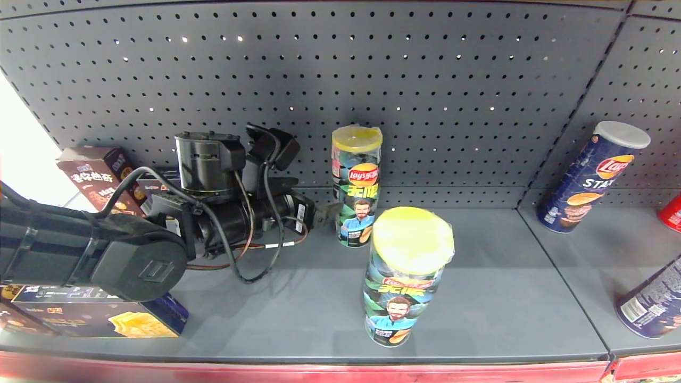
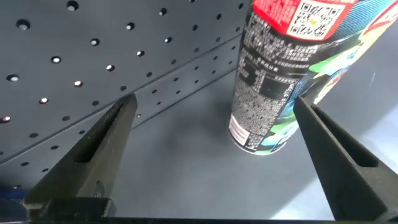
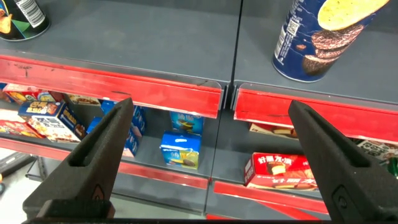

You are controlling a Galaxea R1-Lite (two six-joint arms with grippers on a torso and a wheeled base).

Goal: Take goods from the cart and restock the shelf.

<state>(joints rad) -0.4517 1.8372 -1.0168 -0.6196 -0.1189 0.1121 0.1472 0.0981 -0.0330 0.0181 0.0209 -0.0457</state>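
Bare shelf floor [image 1: 505, 276] right of front can [image 1: 407, 276]; rear can [image 1: 356, 186] blocks left tool [image 1: 329, 209] (jaws spread).

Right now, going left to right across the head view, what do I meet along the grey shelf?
Brown snack box → left gripper → rear yellow-lidded green can → front yellow-lidded green can → white-lidded dark blue can.

The left arm [image 1: 80, 247] lies almost level. It comes in from the robot's left side and points toward its right, with cables looping around the wrist [image 1: 229, 213]. The left hand [image 1: 325, 209] at its end has its two fingers [image 2: 93, 155] spread wide apart. The right hand [image 3: 211, 107] is also wide open.
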